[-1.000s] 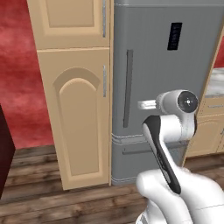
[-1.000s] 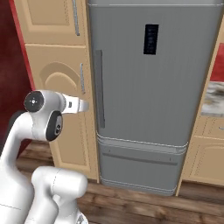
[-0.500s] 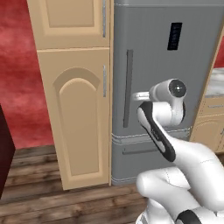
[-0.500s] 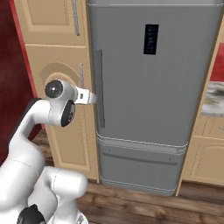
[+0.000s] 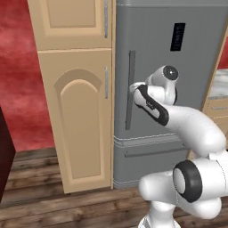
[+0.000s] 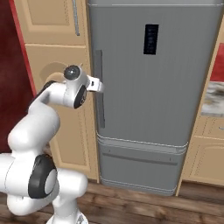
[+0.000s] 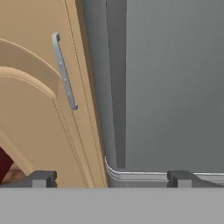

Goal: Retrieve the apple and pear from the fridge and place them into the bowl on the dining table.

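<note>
The tall grey fridge (image 5: 178,116) (image 6: 166,96) stands shut, so the apple and pear are hidden inside it. Its long dark vertical handle (image 5: 130,89) (image 6: 99,87) runs down the door's left side. My gripper (image 5: 134,87) (image 6: 100,85) is stretched out level, still short of the handle around mid-height. In the hand view the handle (image 7: 116,87) lines up between my two fingertips, and the gripper (image 7: 113,179) is open wide with nothing in it. The bowl and the dining table are out of view.
A tan wooden cabinet (image 5: 80,124) with an arched door and a slim metal pull (image 7: 64,72) stands tight against the fridge's left side. Tan counter drawers (image 6: 210,148) sit to the right. Below is wooden floor (image 5: 53,205). A dark object (image 5: 4,151) is at the left edge.
The arm has reached forward and up, carrying the hand closer to the fridge handle. The gripper stayed open and the base has not moved.
</note>
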